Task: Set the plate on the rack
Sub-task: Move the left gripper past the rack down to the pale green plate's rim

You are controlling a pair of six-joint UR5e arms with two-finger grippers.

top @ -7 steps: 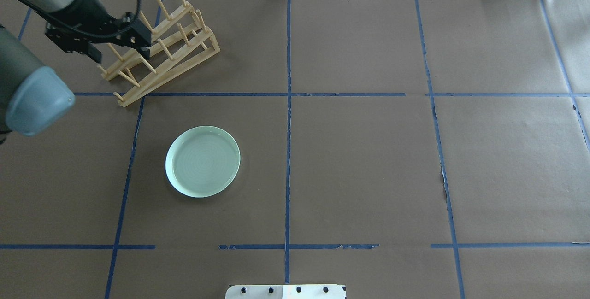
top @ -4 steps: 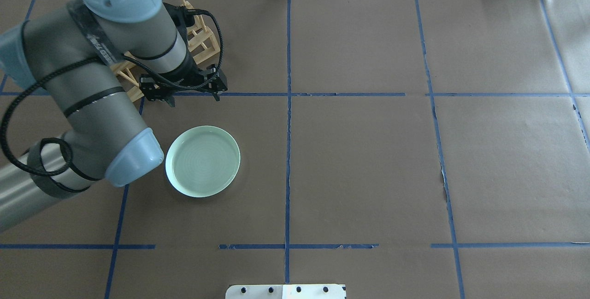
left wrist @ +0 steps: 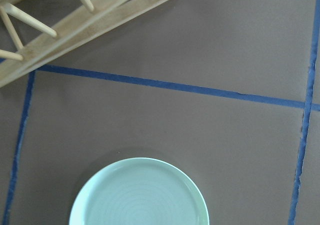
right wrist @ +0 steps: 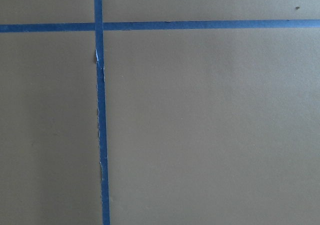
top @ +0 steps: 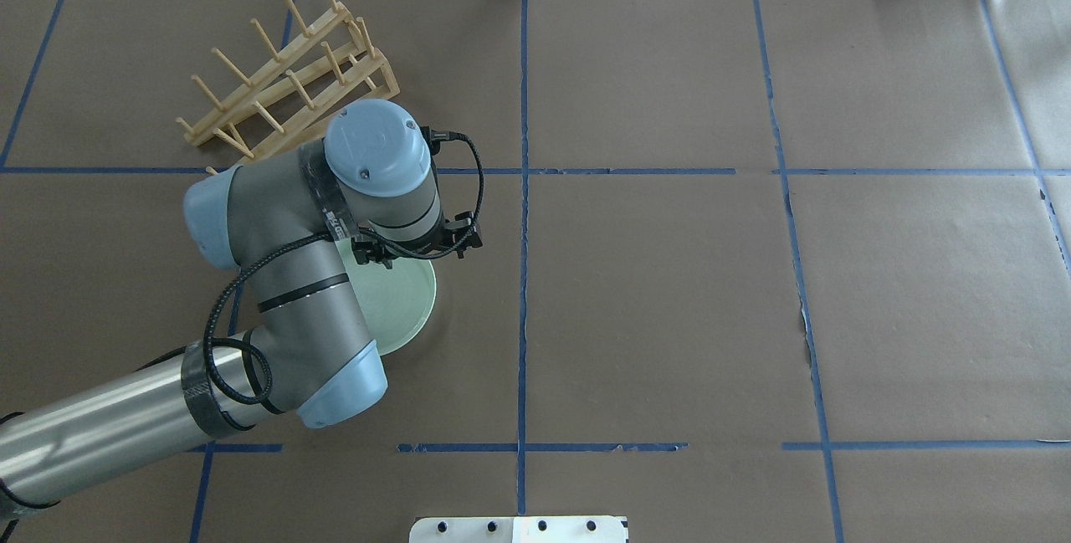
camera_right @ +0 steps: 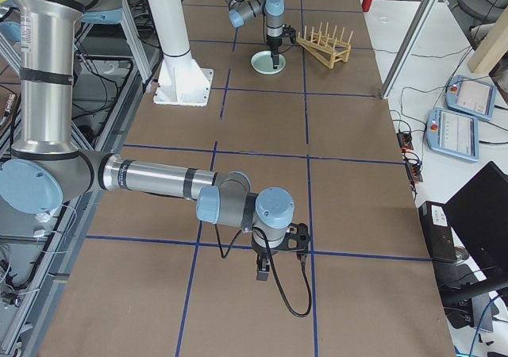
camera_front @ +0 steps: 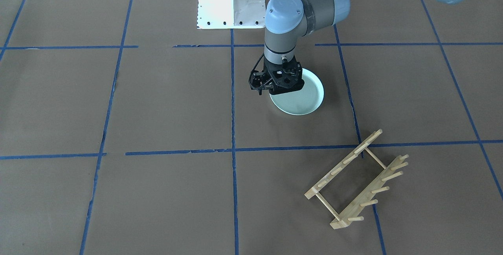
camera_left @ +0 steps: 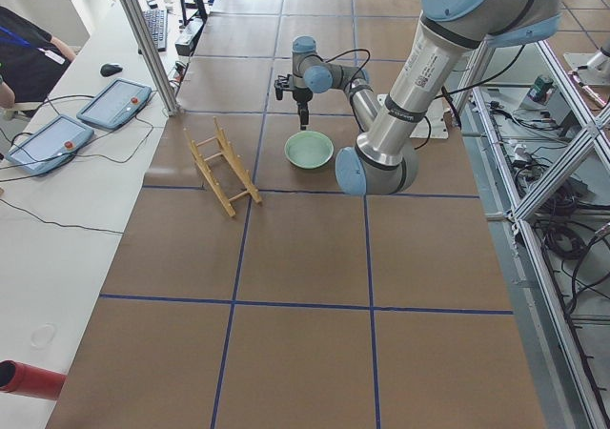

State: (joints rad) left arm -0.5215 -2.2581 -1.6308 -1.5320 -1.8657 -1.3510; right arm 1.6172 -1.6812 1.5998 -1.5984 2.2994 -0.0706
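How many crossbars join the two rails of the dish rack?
2: one crossbar at the dish rack's end nearer the robot, the other at its far end.

Mint-green plate [camera_front: 302, 98] lying flat, light-wood rack [camera_front: 345, 163] nearby, pegs up

Probably robotics lab, tape-gridded table [top: 669, 317], control tablets [camera_left: 114, 103]

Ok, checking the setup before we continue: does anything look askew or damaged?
The rack stands upright but diagonal to the blue tape grid. That tape is frayed and torn on one line in the robot's right half. The plate lies flat and looks intact.
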